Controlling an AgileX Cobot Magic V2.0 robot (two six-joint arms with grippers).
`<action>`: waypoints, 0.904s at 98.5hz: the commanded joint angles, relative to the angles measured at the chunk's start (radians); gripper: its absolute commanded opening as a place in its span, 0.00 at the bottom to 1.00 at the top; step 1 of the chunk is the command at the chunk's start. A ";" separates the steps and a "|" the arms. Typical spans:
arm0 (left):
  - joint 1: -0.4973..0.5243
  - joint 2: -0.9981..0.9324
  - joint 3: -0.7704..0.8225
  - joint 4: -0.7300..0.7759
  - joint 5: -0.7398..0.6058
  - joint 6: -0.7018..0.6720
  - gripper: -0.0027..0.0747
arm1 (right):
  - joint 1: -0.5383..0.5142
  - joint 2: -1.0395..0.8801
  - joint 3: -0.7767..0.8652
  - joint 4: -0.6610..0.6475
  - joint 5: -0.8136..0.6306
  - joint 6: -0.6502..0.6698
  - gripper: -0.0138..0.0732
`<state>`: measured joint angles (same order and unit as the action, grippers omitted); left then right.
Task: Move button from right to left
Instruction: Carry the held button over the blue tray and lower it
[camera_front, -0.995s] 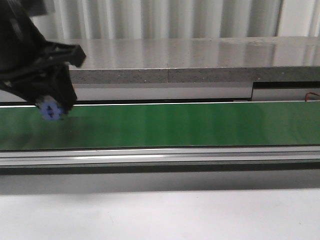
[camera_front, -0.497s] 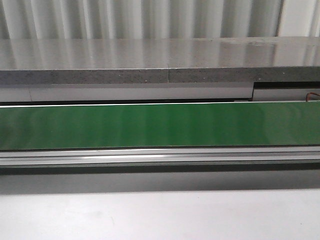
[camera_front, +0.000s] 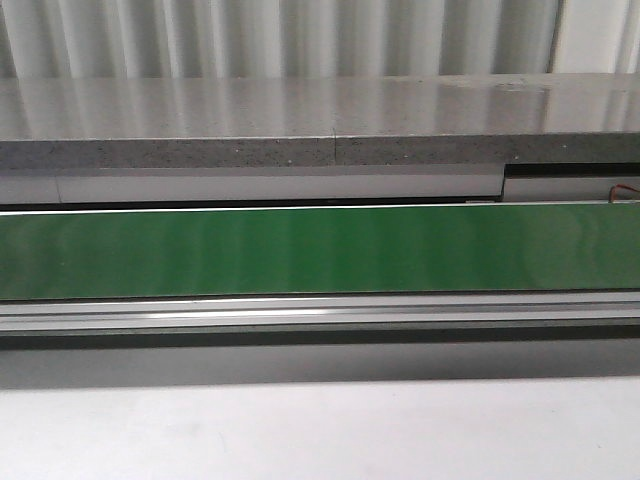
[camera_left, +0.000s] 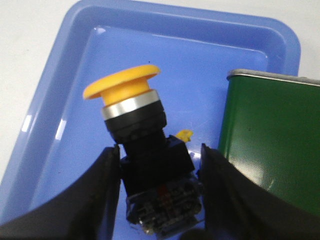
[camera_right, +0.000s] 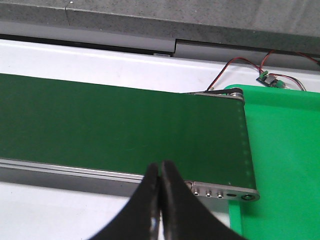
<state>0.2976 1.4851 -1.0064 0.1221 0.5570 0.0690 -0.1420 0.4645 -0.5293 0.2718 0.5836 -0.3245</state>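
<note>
The button (camera_left: 142, 165) has a round yellow-orange mushroom cap at the upper left of centre in the left wrist view, a silver ring under it, a black collar, and a blue-grey square block with a small red mark near the bottom edge. It lies tilted between the two black fingers (camera_left: 102, 200) of the left gripper (camera_left: 160, 195), which are clamped on the block from either side, cap pointing away from the wrist. Behind it is a blue tray (camera_left: 65, 100), with the end of the green conveyor belt (camera_left: 270, 135) at the right of that frame. The right gripper (camera_right: 160, 200) hangs over the belt's near edge, fingers pressed together, holding nothing.
</note>
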 joint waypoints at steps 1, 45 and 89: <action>0.002 0.029 -0.026 -0.010 -0.086 0.003 0.01 | 0.000 0.002 -0.026 0.018 -0.068 -0.009 0.08; 0.036 0.211 -0.028 -0.053 -0.149 0.003 0.01 | 0.000 0.002 -0.026 0.018 -0.068 -0.009 0.08; 0.054 0.220 -0.028 -0.068 -0.172 0.008 0.16 | 0.000 0.002 -0.026 0.018 -0.068 -0.009 0.08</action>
<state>0.3481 1.7490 -1.0064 0.0635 0.4365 0.0715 -0.1420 0.4645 -0.5293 0.2718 0.5836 -0.3245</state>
